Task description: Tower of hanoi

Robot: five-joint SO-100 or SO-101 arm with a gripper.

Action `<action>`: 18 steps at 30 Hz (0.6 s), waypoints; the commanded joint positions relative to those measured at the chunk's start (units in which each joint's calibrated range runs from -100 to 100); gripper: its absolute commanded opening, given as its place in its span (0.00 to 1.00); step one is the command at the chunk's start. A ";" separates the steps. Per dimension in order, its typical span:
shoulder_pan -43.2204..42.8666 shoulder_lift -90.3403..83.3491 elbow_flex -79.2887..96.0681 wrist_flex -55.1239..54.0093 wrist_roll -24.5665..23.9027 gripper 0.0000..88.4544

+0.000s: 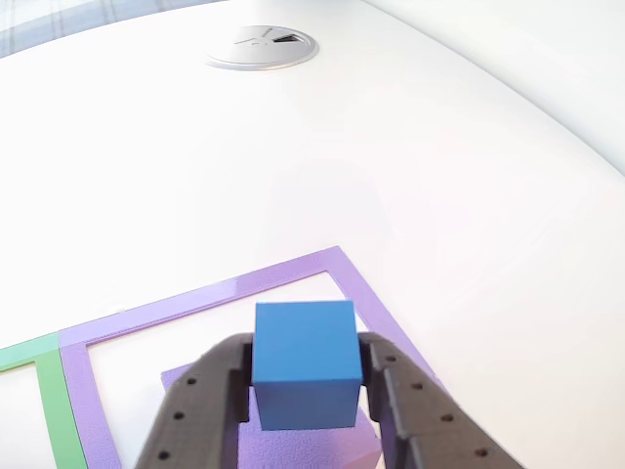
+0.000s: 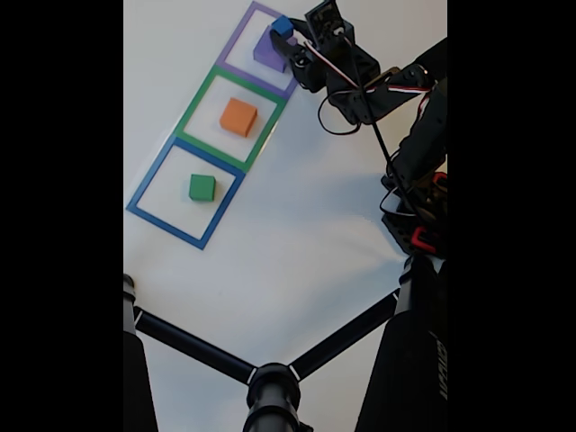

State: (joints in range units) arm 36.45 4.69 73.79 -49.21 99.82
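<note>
In the other view, the gripper [image 1: 305,386] is clamped on the blue cube [image 1: 305,363], one dark finger [image 1: 217,391] against each of its side faces. The cube hangs just above the purple block [image 1: 303,440], inside the purple square outline [image 1: 225,293] on the white table [image 1: 391,147]. Whether the cube touches the purple block below cannot be told here. It looks like a stiff, light piece with matte faces, so a squeeze across two opposite flat sides should hold well; being a cube, it has no long axis, and its top face is level, its edges clearly at an angle to the outline.

In the fixed view, the blue cube [image 2: 283,25] sits at the gripper [image 2: 290,32] over the purple block [image 2: 268,49] in the far outline. The orange block [image 2: 238,117] lies flat inside the green square outline [image 2: 193,103], and the green block [image 2: 202,187] inside the blue square outline [image 2: 148,184], well apart. Tripod legs [image 2: 189,342] cross the foreground.
</note>
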 commanded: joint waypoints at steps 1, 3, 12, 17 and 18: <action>-0.98 1.33 -0.16 -3.66 0.18 0.03; -1.55 2.62 -0.16 -4.88 0.18 0.03; -3.18 7.87 -1.61 -8.92 0.18 0.03; -3.09 9.97 -2.25 -10.38 0.18 0.03; -2.99 10.21 -2.25 -10.54 0.18 0.03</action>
State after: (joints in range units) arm 33.76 14.90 72.82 -57.76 99.82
